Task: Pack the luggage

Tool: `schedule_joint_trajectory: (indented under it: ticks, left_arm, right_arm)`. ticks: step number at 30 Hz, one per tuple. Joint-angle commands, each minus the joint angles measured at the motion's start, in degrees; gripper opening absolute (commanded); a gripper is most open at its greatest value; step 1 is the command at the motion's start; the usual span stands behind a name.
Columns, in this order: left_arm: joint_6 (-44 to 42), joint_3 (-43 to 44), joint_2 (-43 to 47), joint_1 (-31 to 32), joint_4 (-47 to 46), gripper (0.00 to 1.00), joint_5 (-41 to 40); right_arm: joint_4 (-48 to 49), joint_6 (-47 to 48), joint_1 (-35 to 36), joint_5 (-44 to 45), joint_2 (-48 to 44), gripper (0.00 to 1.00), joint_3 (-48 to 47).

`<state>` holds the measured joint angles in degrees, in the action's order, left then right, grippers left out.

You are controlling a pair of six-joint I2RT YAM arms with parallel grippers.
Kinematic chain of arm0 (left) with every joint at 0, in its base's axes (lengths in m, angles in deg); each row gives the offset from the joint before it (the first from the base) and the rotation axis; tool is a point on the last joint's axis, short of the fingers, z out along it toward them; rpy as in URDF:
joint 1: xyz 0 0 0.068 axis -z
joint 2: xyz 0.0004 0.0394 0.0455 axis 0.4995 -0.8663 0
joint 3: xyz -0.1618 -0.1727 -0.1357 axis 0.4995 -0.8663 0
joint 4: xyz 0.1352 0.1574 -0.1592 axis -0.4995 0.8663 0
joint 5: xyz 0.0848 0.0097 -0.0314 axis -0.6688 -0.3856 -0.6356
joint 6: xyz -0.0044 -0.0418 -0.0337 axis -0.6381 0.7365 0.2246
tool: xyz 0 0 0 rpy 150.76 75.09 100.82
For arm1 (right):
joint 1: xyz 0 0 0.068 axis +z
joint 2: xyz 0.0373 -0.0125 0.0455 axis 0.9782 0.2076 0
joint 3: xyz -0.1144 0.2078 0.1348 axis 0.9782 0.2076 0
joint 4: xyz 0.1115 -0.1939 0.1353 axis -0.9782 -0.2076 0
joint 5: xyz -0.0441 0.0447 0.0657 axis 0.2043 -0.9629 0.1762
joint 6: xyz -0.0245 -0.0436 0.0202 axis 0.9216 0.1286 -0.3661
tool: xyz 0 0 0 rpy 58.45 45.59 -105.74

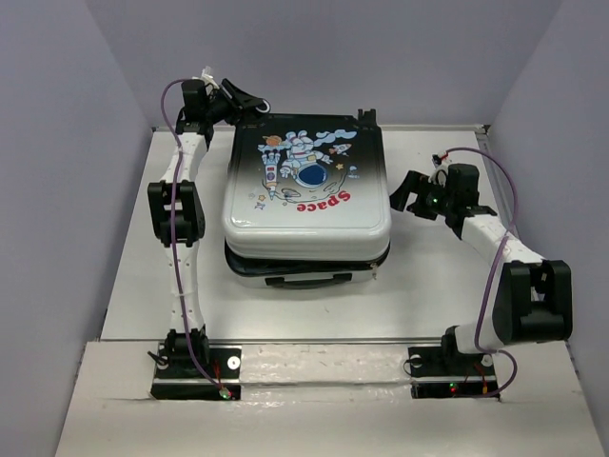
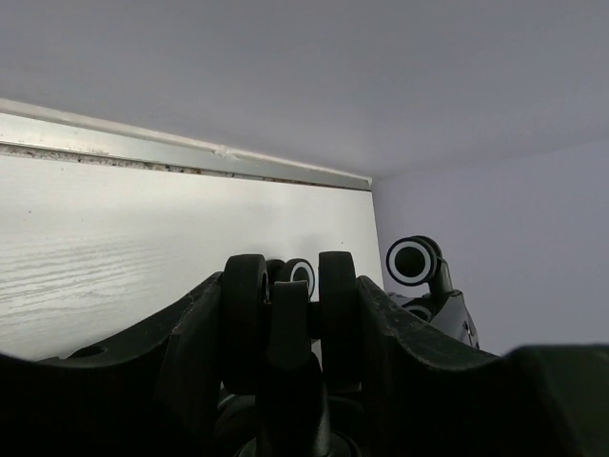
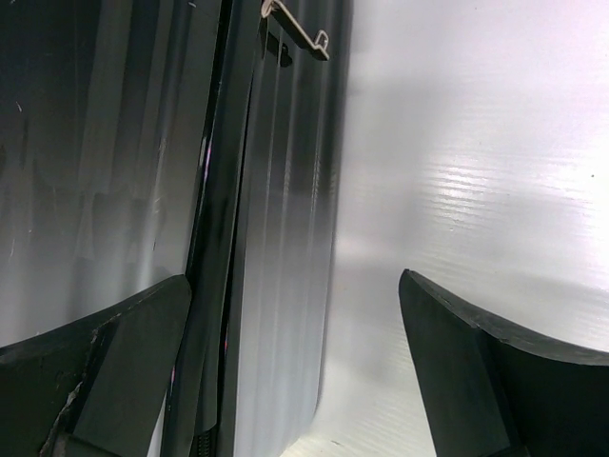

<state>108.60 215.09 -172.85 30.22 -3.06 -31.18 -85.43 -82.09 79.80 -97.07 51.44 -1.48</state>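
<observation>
The luggage (image 1: 306, 190) lies flat in the middle of the table, astronaut print and red "Space" facing up, the top shell resting on the lower one with a dark seam at the near side. My left gripper (image 1: 245, 100) is at its far left corner. In the left wrist view, the black fingers (image 2: 190, 343) press on both sides of a black twin wheel (image 2: 290, 295). Just right of the luggage's right side, my right gripper (image 1: 404, 195) stands open. The right wrist view has the shell's side (image 3: 276, 238) between the spread fingers, untouched.
A second wheel (image 2: 413, 260) with a white ring sticks up at the far right corner. The table's back rail (image 2: 190, 157) and the grey walls stand close behind the luggage. White table surface (image 3: 476, 143) lies to the right of the shell.
</observation>
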Motion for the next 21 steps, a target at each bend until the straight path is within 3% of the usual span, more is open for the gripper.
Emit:
schedule_joint_trajectory:
  ticks: [1, 12, 17, 21]
  left_arm:
    - [3.5, 2.1, 10.4, 1.2, -5.3, 0.06, 3.3]
    - [9.5, 2.9, 22.6, 2.5, -4.1, 0.06, -0.8]
    - [10.0, 2.1, 25.8, 2.9, 1.3, 0.06, -2.9]
    - [5.8, -10.0, 34.0, 2.6, 3.3, 0.06, -6.0]
  right_arm:
    - [3.4, -1.6, 1.5, -6.1, -1.3, 0.97, 1.5]
    - [3.4, -2.5, 1.5, -5.4, 4.3, 0.98, 0.2]
    - [3.4, -1.9, 1.5, -4.7, 7.3, 0.98, -1.2]
    - [2.7, -1.6, 1.5, -3.8, 7.9, 0.99, -2.1]
